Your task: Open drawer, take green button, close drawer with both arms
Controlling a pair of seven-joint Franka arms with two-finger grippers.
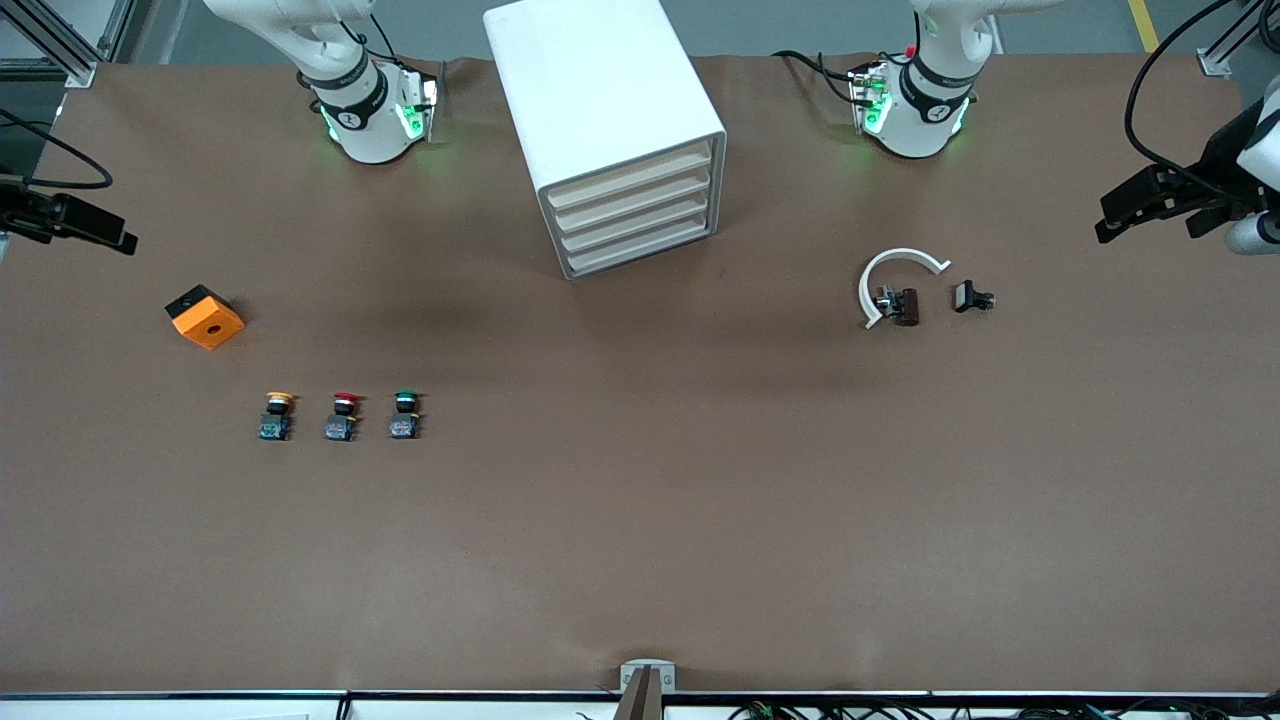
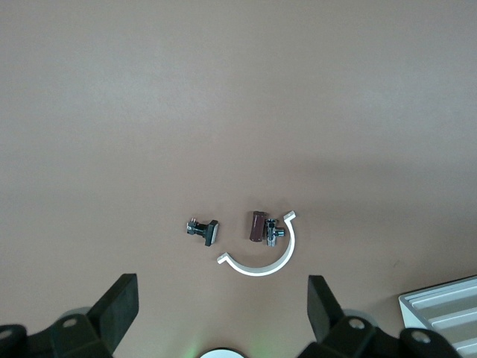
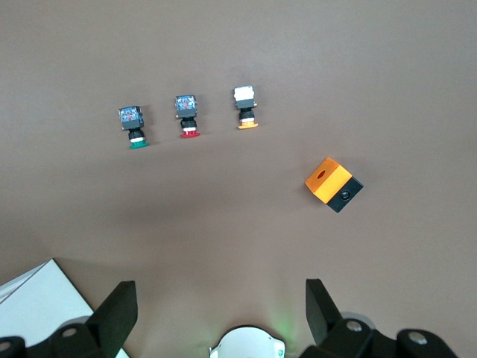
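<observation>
Here both arms are waiting high above the table with nothing held. The left gripper [image 2: 220, 313] is hanging over the table at the left arm's end with its fingers spread wide; its wrist view is showing a white curved clip [image 2: 262, 255] with a small brown part [image 2: 258, 226] inside it and a dark clamp piece [image 2: 204, 230] beside it. The right gripper [image 3: 216, 313] is also gaping empty, over the right arm's end.

Only the front view is showing the cabinet [image 1: 610, 120] whole, its four drawers, including the drawer [image 1: 630, 182], all shut and facing the front camera.

The button [image 1: 404, 414] is lying on the table, not in a drawer, beside the red-capped button [image 1: 342, 416] and yellow-capped button [image 1: 276, 415]. Its long axis is running toward the bases, green cap pointing that way. An orange block [image 1: 205, 317] is sitting farther from the camera.
</observation>
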